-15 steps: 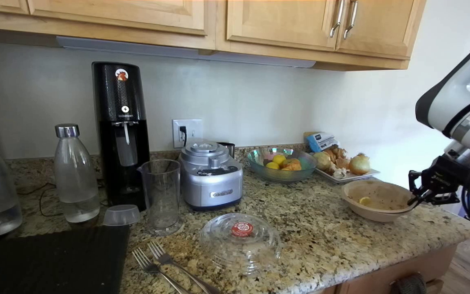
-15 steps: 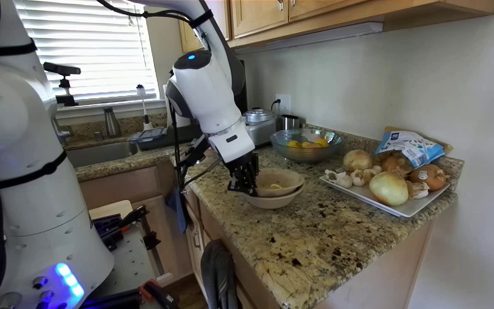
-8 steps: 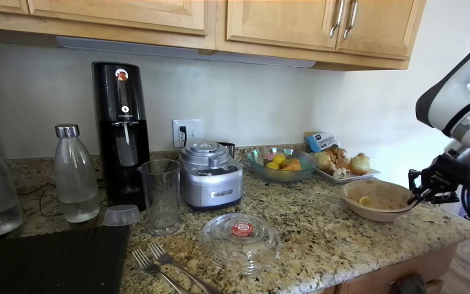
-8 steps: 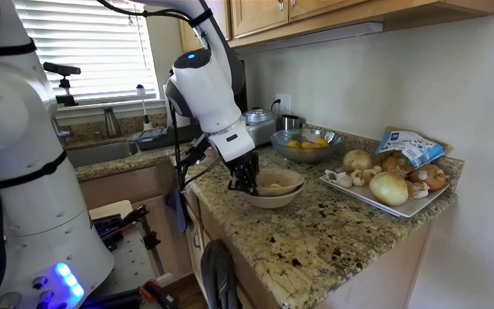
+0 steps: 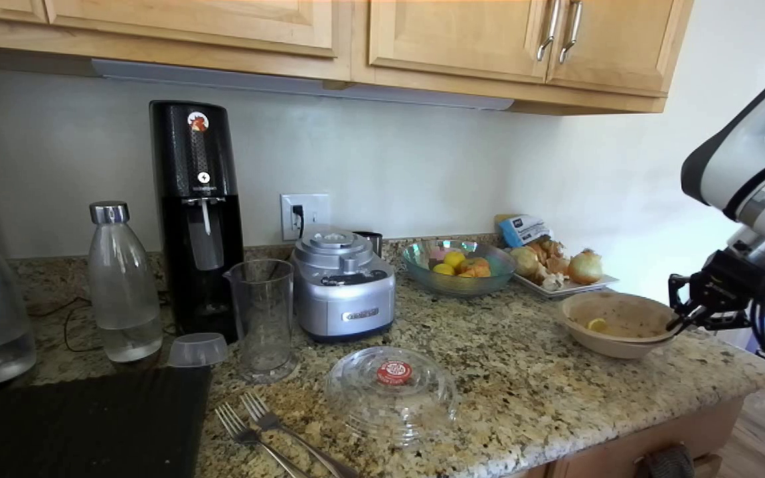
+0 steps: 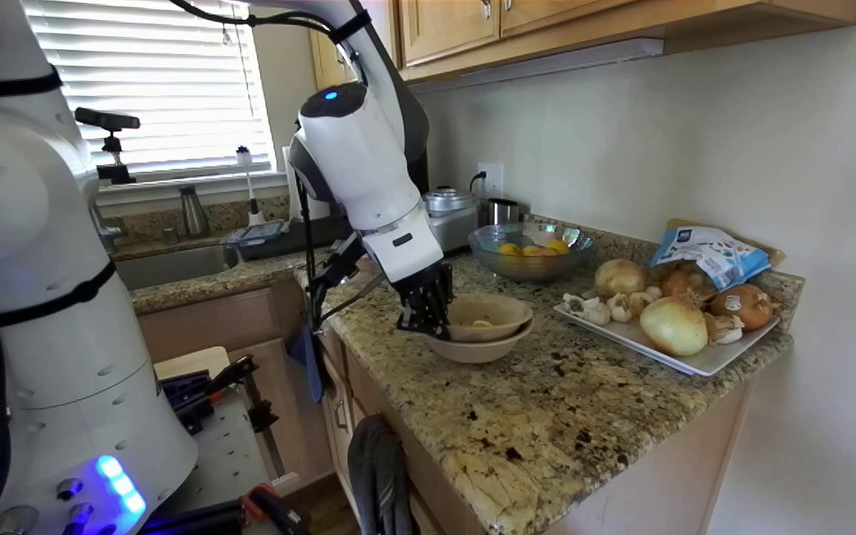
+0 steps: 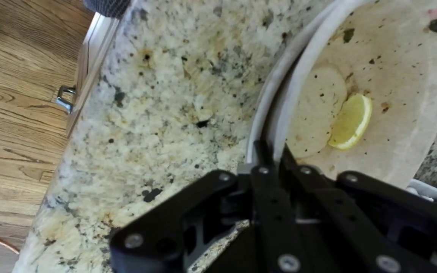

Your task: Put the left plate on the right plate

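The left plate (image 5: 635,317), tan and speckled inside with a lemon wedge (image 5: 597,324), sits tilted in the right plate (image 5: 605,347). The left plate (image 6: 506,318) and right plate (image 6: 472,352) also show stacked in an exterior view. My gripper (image 7: 273,148) is shut on the near rim of the left plate (image 7: 389,159) in the wrist view. One finger is inside the plate; the other is between the two rims. The right plate's rim (image 7: 266,100) lies just outside. The gripper also shows in both exterior views (image 5: 678,324) (image 6: 443,332).
The glass bowl (image 6: 517,269) of fruit stands behind the plates. A white tray (image 6: 725,354) with onions and garlic is at the back corner. A clear lid (image 5: 392,405) and forks (image 5: 250,435) lie farther along the counter. The counter's edge (image 7: 78,113) is near the gripper.
In the last half second my gripper and both plates have shifted slightly to the right in both exterior views. The gripper keeps its hold on the rim.
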`<action>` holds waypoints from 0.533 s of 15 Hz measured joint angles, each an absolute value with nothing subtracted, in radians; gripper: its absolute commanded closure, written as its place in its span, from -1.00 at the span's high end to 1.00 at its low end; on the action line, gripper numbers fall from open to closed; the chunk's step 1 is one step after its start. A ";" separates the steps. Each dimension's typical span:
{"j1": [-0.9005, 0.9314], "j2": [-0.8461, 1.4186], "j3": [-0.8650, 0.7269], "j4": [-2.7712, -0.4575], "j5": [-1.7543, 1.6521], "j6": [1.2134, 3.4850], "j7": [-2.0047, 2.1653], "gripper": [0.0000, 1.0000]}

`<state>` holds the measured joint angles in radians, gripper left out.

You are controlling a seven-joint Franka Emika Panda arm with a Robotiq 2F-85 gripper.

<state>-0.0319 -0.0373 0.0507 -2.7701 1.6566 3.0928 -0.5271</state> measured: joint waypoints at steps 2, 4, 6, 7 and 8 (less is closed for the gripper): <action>-0.032 -0.037 0.050 -2.771 1.658 3.090 -0.527 -0.88; -0.031 -0.036 0.050 -2.771 1.659 3.084 -0.527 -0.91; -0.031 -0.035 0.050 -2.771 1.659 3.073 -0.527 -0.39; -0.030 -0.034 0.050 -2.771 1.659 3.062 -0.527 -0.28; -0.030 -0.033 0.051 -2.771 1.659 3.053 -0.528 -0.17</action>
<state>-0.0297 -0.0330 0.0513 -2.7711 1.6588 3.0526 -0.5279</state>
